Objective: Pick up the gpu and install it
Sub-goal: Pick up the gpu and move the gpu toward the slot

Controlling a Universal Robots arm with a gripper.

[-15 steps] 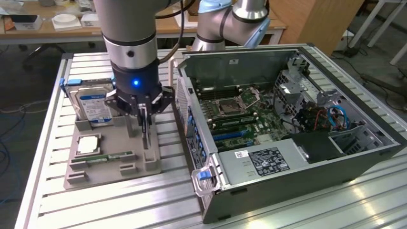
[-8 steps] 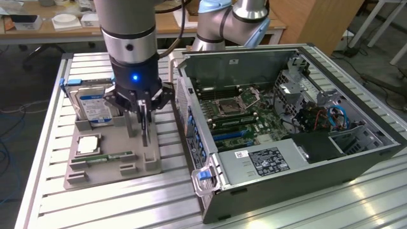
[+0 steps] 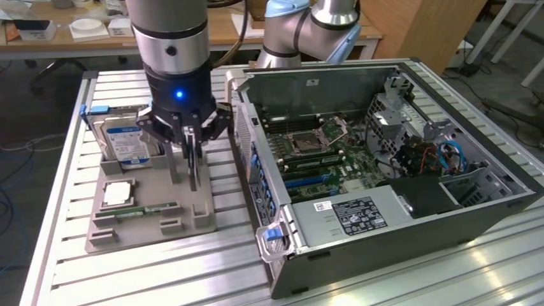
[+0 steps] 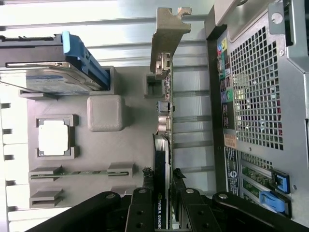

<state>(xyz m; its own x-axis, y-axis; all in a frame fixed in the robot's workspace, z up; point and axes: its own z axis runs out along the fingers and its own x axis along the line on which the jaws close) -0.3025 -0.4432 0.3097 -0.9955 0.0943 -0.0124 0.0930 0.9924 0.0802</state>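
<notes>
Wrist view: the black two-fingered gripper (image 4: pixel 163 180) has its jaws partly closed on the gpu (image 4: pixel 164 116), a thin green-and-black circuit card with a silvery end bracket. It is pinched edge-on so that it stands upright over the grey moulded parts tray (image 4: pixel 133 145), beside the open grey computer case (image 4: pixel 256 96). The fingers cover the card's near end, and its lower edge is clear of the tray's slot.

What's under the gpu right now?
The gpu hangs on edge above the grey holder tray, with the tool clamped on its upper edge.
</notes>
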